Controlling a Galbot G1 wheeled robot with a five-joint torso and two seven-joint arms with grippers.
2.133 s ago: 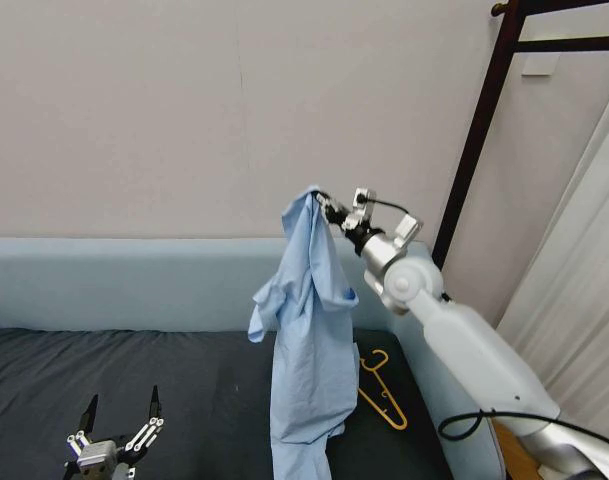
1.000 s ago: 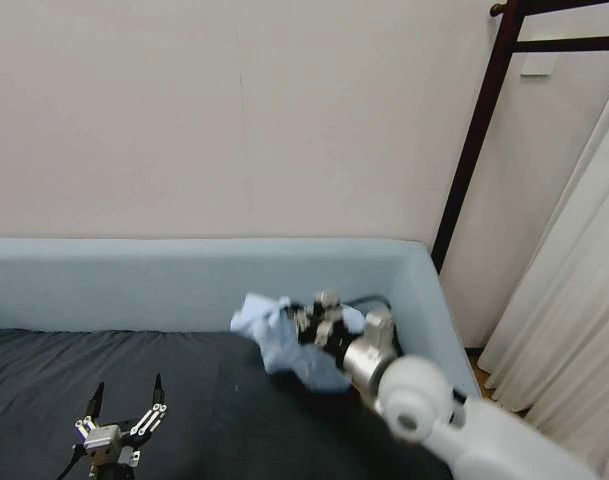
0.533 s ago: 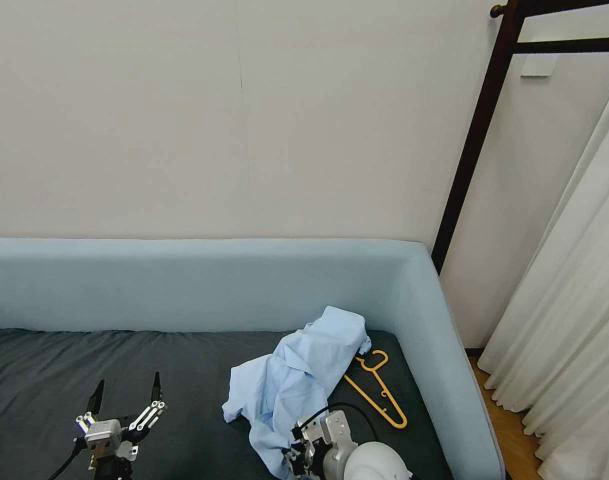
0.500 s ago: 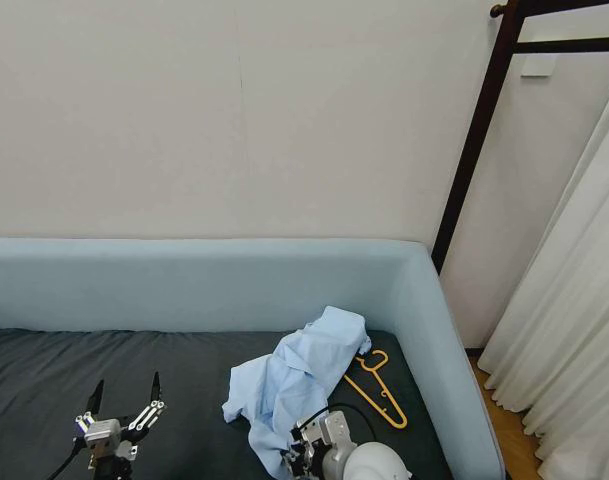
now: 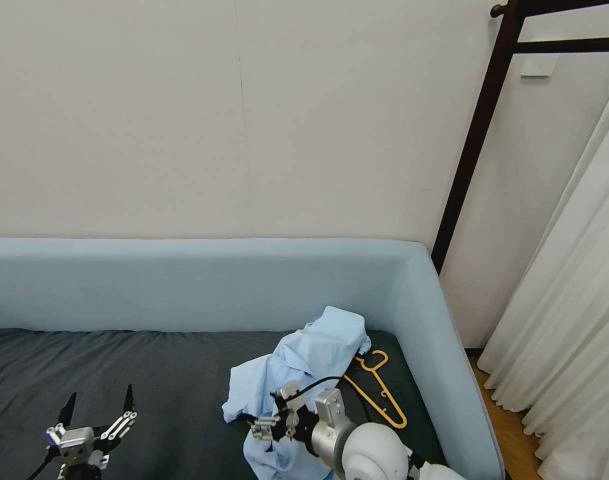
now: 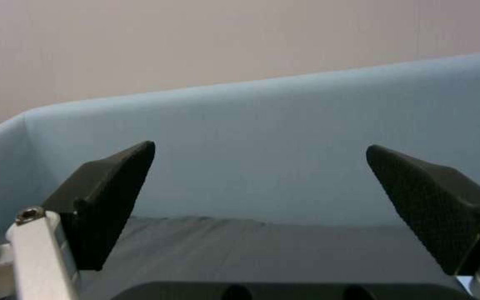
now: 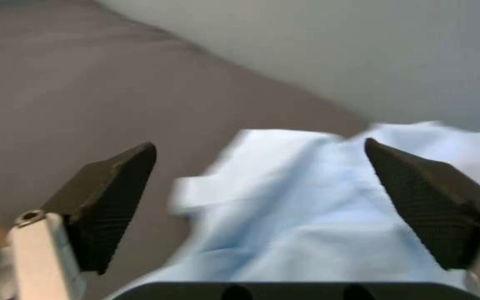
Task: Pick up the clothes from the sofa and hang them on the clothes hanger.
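1. Head view: a light-blue shirt (image 5: 314, 362) lies crumpled on the dark seat cushion (image 5: 164, 380) of the pale-blue sofa (image 5: 184, 280), towards its right end. A yellow hanger (image 5: 380, 388) lies flat on the cushion just beside the shirt, on its right. The right gripper (image 5: 270, 416) is low at the near edge of the shirt, over its lower folds. The left gripper (image 5: 90, 432) hangs over bare cushion at the lower left, well apart from the shirt, its fingers spread. A dark wooden clothes rack (image 5: 479, 135) stands beyond the sofa's right end, beside a white curtain (image 5: 574, 330).
2. Left wrist view: the left gripper (image 6: 282, 206) has its fingers (image 6: 107, 200) wide apart with nothing between them; ahead are the sofa backrest (image 6: 257, 144) and dark cushion.
3. Right wrist view: the right gripper (image 7: 261, 203) also has its fingers (image 7: 110, 200) wide apart, holding nothing. The shirt (image 7: 349, 187) lies beneath and ahead of them on the cushion.
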